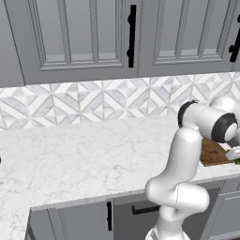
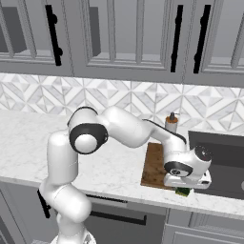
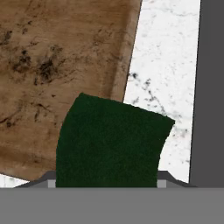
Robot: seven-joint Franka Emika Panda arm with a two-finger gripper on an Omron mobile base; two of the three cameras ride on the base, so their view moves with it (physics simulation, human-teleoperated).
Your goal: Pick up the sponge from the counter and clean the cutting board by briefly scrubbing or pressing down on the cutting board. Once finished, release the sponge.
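Observation:
My gripper (image 3: 106,181) is shut on the dark green sponge (image 3: 111,142), which bulges up between the two fingertips. The sponge hangs over the edge of the reddish-brown cutting board (image 3: 57,65), partly above the white marble counter (image 3: 164,83). Dark smudges mark the board's surface. From the right base view, the gripper (image 2: 185,187) is low at the board's (image 2: 153,167) near right corner, with a bit of green sponge (image 2: 182,192) under it. In the left base view the board (image 1: 213,152) peeks out behind the arm, and the sponge (image 1: 237,161) shows at the right edge.
A small brown-topped white bottle (image 2: 171,123) stands behind the board by the backsplash. A dark sink basin (image 2: 217,162) lies just right of the board. The counter (image 2: 109,167) stretches wide to the left. Grey cabinets hang overhead.

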